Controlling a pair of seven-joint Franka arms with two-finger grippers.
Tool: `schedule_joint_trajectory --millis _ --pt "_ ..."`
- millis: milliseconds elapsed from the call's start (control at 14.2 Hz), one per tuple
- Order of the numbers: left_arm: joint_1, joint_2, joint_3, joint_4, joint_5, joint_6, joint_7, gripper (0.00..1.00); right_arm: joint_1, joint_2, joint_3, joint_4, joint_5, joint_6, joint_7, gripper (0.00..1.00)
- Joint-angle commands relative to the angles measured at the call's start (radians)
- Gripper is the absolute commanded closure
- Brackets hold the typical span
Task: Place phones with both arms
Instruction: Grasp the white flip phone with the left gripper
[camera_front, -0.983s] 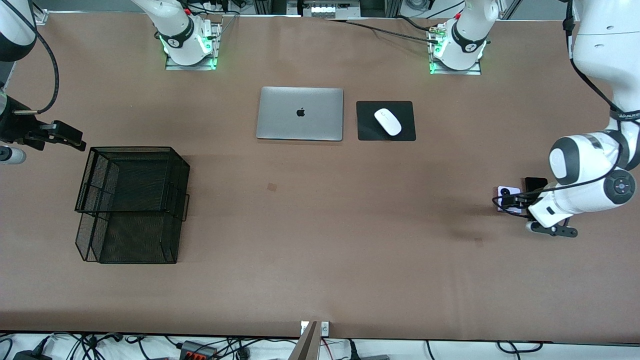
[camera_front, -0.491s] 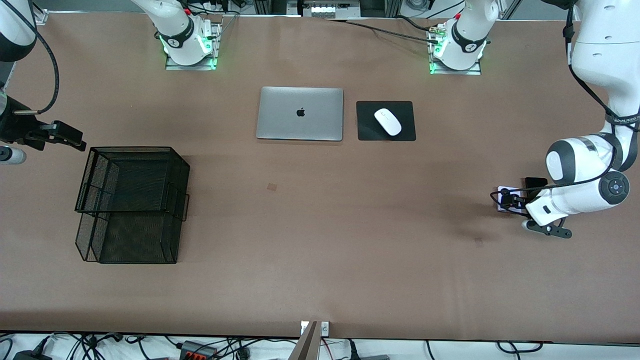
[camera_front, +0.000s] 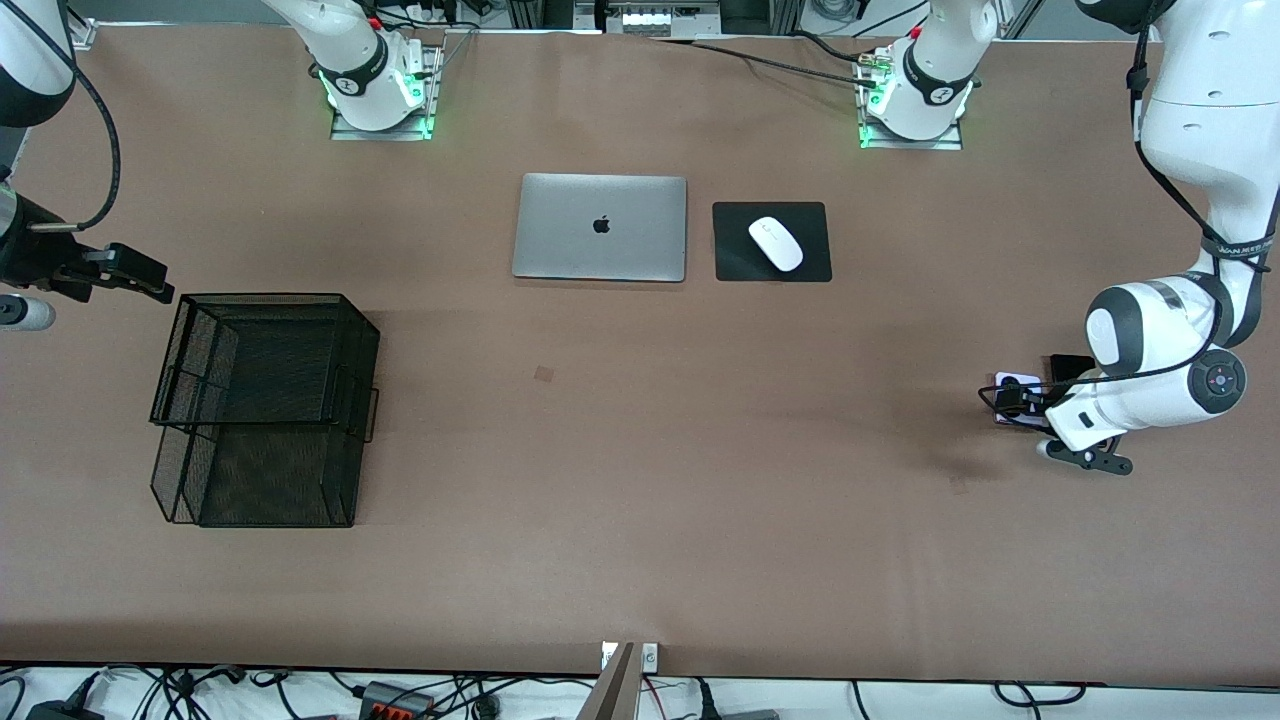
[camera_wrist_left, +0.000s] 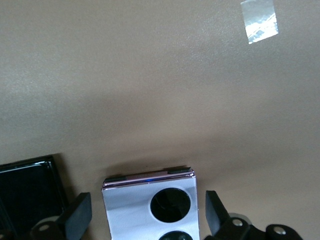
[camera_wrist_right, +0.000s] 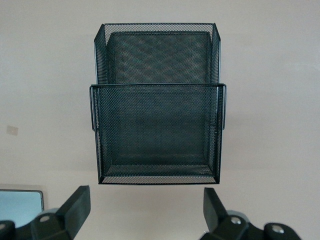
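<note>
Left gripper (camera_wrist_left: 145, 222) open, straddling small squarish lavender flip phone (camera_wrist_left: 150, 202); lower squarely, avoid neighbouring black phone (camera_wrist_left: 27, 192). Right gripper (camera_wrist_right: 145, 215) open, waiting near black mesh tray (camera_wrist_right: 157, 102).

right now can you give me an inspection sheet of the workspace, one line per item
surface: brown table, bare in the middle.
job's things: lavender flip phone flat on the table at the left arm's end, a black phone beside it; a third phone is not seen.
clutter: closed silver laptop, white mouse on a black mouse pad, two-tier black mesh tray toward the right arm's end.
grippers: left gripper open, fingers either side of the lavender phone; right gripper open, waiting beside the tray's end.
cables: black cables along both arms and a tangle below the table's near edge.
surroundings: arm bases with green lights.
</note>
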Motion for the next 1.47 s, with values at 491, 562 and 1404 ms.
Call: schedule_joint_trajectory --millis 491,562,1404 --pt "0.029 0.017 -0.027 -0.003 -0.002 0.013 0.026 0.0 -0.008 0.011 0.008 0.005 -0.002 -0.006 0.009 0.0" --pt "0.029 0.018 -0.027 -0.003 -0.002 0.013 0.026 0.0 -0.008 0.011 0.008 0.005 -0.002 -0.006 0.009 0.0" --pt "0.031 0.024 -0.027 -0.003 -0.002 0.024 0.066 0.46 -0.008 0.01 0.008 0.005 -0.002 -0.007 0.011 0.0"
